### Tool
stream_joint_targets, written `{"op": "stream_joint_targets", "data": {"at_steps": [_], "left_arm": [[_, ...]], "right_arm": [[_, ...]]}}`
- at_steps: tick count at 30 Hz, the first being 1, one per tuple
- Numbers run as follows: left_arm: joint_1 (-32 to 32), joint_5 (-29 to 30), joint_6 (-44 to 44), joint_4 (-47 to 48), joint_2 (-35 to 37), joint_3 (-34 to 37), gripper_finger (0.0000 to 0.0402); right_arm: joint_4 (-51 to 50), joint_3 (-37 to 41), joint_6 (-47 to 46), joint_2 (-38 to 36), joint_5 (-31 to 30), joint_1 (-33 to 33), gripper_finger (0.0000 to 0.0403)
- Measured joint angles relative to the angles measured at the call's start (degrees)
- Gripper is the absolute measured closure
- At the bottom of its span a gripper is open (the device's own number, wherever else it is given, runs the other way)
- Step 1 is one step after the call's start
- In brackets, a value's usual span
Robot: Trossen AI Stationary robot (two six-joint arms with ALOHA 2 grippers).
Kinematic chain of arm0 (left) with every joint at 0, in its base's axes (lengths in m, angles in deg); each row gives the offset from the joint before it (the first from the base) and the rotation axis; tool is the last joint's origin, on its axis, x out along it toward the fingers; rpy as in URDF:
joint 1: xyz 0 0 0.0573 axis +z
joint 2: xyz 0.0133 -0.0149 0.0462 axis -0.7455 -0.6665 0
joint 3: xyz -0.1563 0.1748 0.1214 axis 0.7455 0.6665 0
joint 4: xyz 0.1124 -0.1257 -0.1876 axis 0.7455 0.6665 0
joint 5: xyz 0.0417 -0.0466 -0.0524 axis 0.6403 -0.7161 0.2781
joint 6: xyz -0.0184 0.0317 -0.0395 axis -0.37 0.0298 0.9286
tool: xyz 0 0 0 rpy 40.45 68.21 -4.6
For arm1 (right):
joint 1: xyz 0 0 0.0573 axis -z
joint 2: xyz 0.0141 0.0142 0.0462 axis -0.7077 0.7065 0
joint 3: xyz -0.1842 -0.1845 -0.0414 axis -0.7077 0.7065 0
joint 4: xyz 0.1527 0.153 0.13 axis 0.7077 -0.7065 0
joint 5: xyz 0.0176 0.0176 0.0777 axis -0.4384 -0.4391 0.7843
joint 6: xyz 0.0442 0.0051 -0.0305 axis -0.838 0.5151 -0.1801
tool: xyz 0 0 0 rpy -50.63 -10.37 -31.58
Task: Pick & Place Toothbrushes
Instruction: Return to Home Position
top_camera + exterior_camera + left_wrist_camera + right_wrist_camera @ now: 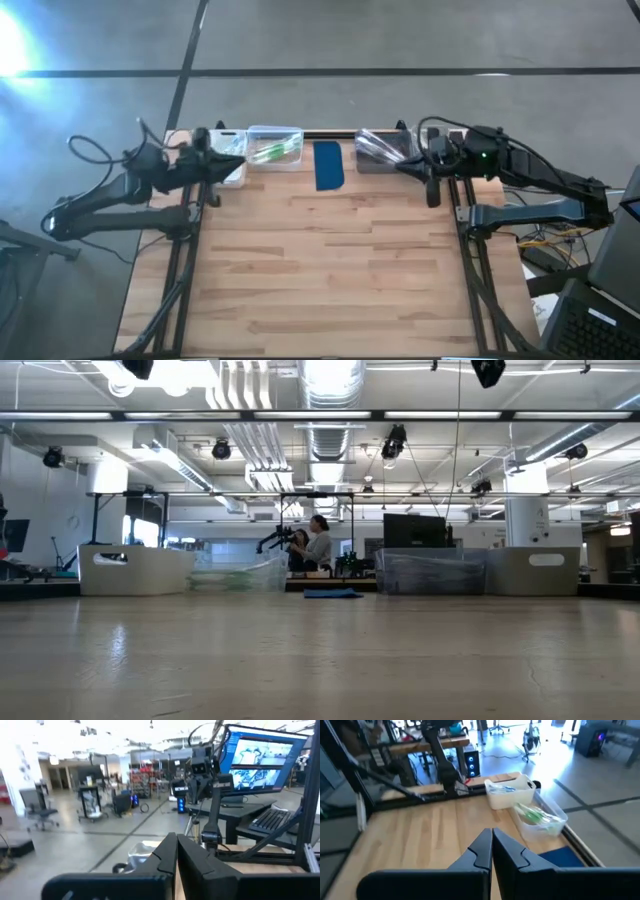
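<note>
Green toothbrushes lie well apart from the right claw (pressed closed).

Across your desk you see a row of bins, a blue pad midway, a person beyond them.

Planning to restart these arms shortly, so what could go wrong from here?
The left gripper, shut, hangs well above the height of the white bin; a swing down might clip it. The right gripper, shut, is also well above the height of the right-hand clear bin. Both bins line the table's far edge, so a nudge could push one off.
</note>
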Motion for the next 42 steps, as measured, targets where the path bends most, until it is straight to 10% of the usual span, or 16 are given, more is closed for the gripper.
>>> {"op": "stream_joint_targets", "data": {"at_steps": [29, 42], "left_arm": [[0.0, 1.5, -8.3, -14.0, 29.8, 33.1, 0.0385], [0.1, 2.1, -7.5, -15.3, 30.2, 39.7, 0.0383]], "right_arm": [[29.3, 40.2, 15.6, -23.4, -3.7, 0.0, 0.0394], [44.8, 55.9, 14.0, -28.4, -3.8, 0.1, 0.0394]]}}
